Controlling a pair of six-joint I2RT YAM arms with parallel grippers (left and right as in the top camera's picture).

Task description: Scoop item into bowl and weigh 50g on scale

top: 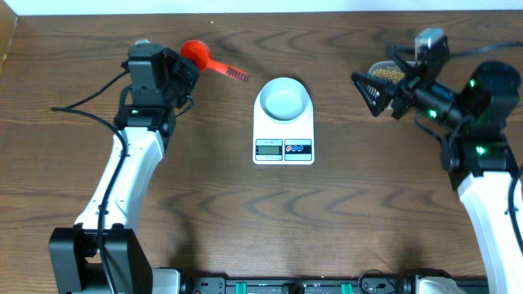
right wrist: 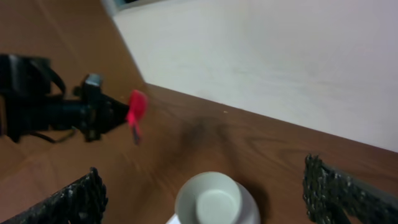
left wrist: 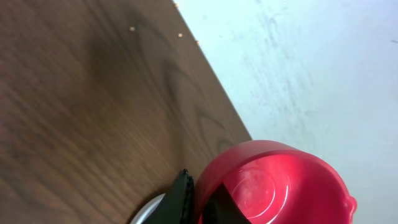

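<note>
While the left hand (top: 185,69) is clenched on a red scoop (top: 194,53) at the far left of the dark wooden tabletop (top: 327,220), the right hand (top: 367,94) hangs released at the far right, its two black fingers spread wide with nothing between them. Seen from overhead, the scoop's round cup lies just beyond the left hand's tip and its flat handle slants away toward the middle of the tabletop. The left wrist view shows the black fingertips (left wrist: 182,198) pinched on the wall of the cup, close to the tabletop's far edge and a pale wall behind it. A flat white digital kitchen scale (top: 283,135) sits in the centre, well apart from both hands. Its small grey display (top: 269,148) and three round buttons (top: 297,148) face the robot; the reading is too small to make out. A small round white bowl (top: 283,99) with a pale bluish inside stands upright on the scale's platform, nearly as wide as the scale. Tan-yellow beans (top: 386,73) lie in a clear plastic tub (top: 374,67) at the far right, just behind the right hand and partly hidden by that arm. From the right wrist view, the bowl appears low in the frame between the spread fingers, and the scoop shows as a red blur at the tip of the left arm.
</note>
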